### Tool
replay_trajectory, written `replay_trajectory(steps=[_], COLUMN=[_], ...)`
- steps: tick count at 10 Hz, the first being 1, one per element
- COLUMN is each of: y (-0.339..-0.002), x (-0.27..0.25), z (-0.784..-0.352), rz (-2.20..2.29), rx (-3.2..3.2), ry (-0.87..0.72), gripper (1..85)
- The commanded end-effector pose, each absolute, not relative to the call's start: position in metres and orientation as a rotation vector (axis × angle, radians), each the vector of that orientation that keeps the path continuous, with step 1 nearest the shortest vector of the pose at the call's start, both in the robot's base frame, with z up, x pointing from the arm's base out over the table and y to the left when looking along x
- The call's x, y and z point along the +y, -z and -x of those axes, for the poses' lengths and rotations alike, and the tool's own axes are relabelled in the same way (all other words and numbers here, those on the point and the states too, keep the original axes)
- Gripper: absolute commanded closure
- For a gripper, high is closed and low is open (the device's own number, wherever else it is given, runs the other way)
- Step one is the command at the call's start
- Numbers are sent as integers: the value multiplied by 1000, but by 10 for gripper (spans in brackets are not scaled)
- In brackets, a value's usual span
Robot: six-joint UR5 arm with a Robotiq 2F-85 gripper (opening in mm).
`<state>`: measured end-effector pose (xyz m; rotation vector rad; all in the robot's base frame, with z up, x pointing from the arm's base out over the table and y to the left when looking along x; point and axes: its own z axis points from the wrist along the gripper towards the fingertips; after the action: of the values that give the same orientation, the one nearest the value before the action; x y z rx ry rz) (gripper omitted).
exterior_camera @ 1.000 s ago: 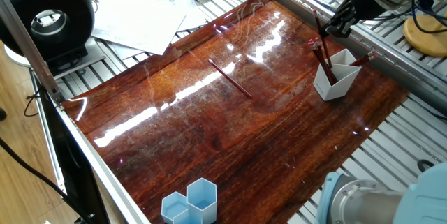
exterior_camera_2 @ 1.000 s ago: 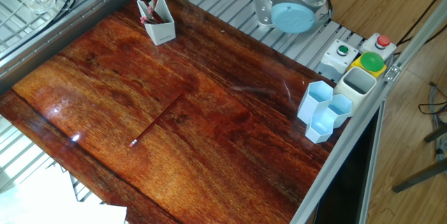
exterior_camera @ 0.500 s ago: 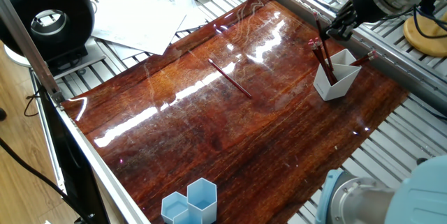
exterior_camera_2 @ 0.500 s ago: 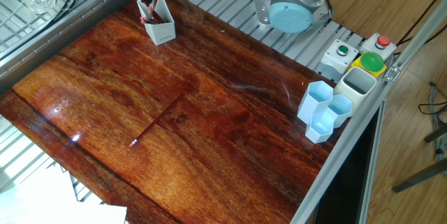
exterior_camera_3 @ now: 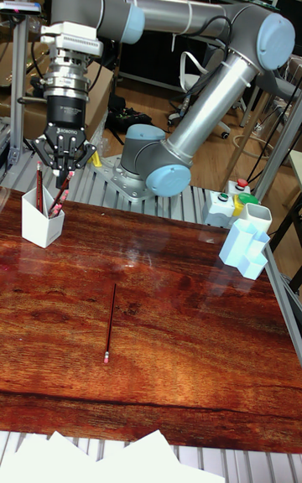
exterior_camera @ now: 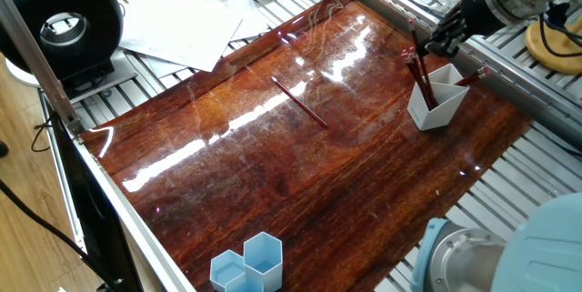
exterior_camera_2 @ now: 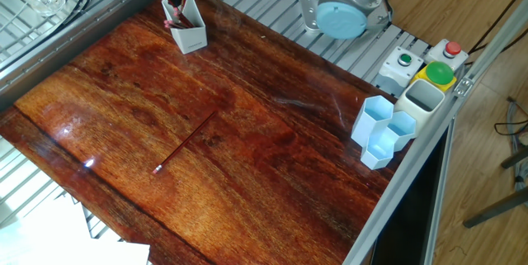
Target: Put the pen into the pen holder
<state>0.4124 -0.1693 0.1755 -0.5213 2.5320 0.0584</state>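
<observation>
Nearest me in the tall fixed view I count one loose pen (exterior_camera_3: 110, 323) flat on the wooden tabletop (exterior_camera_3: 184, 340), well apart from every edge with bare board all round. Right, near the rim, one cluster of light blue hexagonal cups (exterior_camera_3: 248, 250). Far left, one white pen holder (exterior_camera_3: 42, 218) with at least two pens standing inside. My gripper (exterior_camera_3: 64, 163) hangs at a slant just above it, fingers closed, pinching nothing

My tabletop (exterior_camera: 300, 183) is glossy, varnished reddish wood; the pen holder (exterior_camera: 437, 101) beneath my black hand (exterior_camera_3: 64, 166) looks smooth matt white plastic.
</observation>
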Motion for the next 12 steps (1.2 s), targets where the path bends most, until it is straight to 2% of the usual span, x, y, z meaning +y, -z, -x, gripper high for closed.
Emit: replay_trajectory(steps=[1,3,5,7,10,12], y=[-173,-168,-165,-164,-165,-166], x=[-170,-173,-174,-179,-185,-198], z=[-411,-407,-399,-393,-391,-375], rz=[523,530,595,623,631,638], rx=[2529,2548,2566,2585,2594,2666], ry=[-62,-51,-58,-54,-41,6], gripper=[847,847,663,580,567,570])
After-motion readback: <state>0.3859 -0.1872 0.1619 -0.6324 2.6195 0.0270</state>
